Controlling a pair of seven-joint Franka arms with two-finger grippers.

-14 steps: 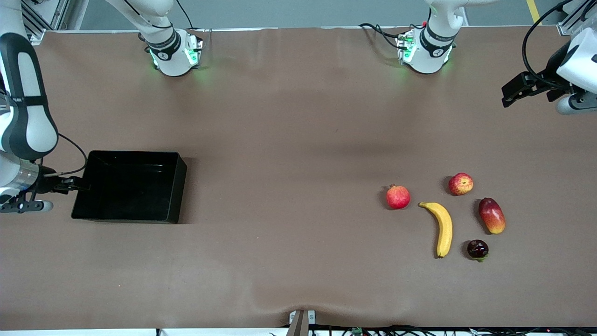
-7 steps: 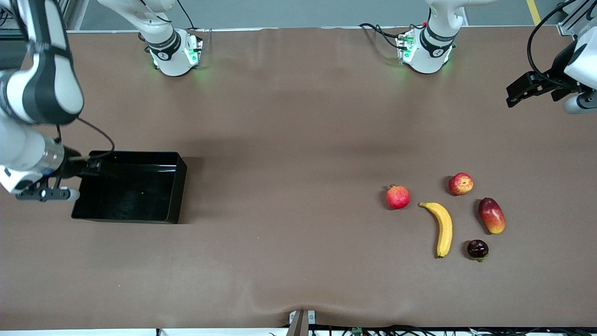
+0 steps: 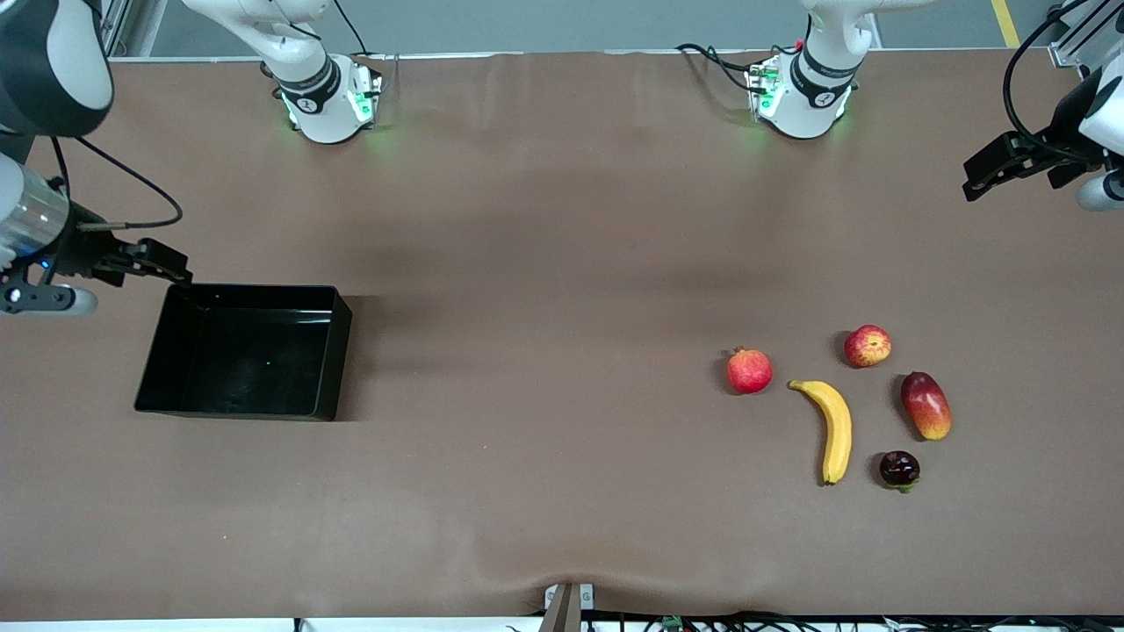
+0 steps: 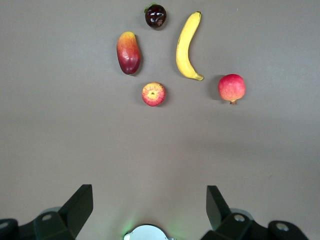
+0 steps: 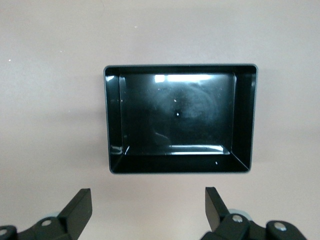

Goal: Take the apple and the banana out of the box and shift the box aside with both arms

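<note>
The black box [image 3: 255, 360] stands empty toward the right arm's end of the table; it also shows in the right wrist view [image 5: 175, 115]. My right gripper [image 3: 162, 261] is open and empty, up over the table just off one box corner [image 5: 148, 196]. The yellow banana [image 3: 834, 430] and the red apple [image 3: 868, 345] lie toward the left arm's end; the left wrist view shows the banana [image 4: 187, 46] and the apple [image 4: 153, 94]. My left gripper [image 3: 988, 171] is open and empty, high over bare table, apart from the fruits [image 4: 149, 195].
A pinkish-red crowned fruit [image 3: 749, 370], a red-to-yellow mango [image 3: 925, 405] and a small dark fruit [image 3: 899, 469] lie around the banana. The two arm bases [image 3: 329, 96] [image 3: 799, 92] stand along the table's farthest edge. Brown table runs between box and fruits.
My right gripper has left the box's end wall, risen and moved toward the robot bases. My left gripper has drifted slightly toward the table's end. Box and fruits have not moved.
</note>
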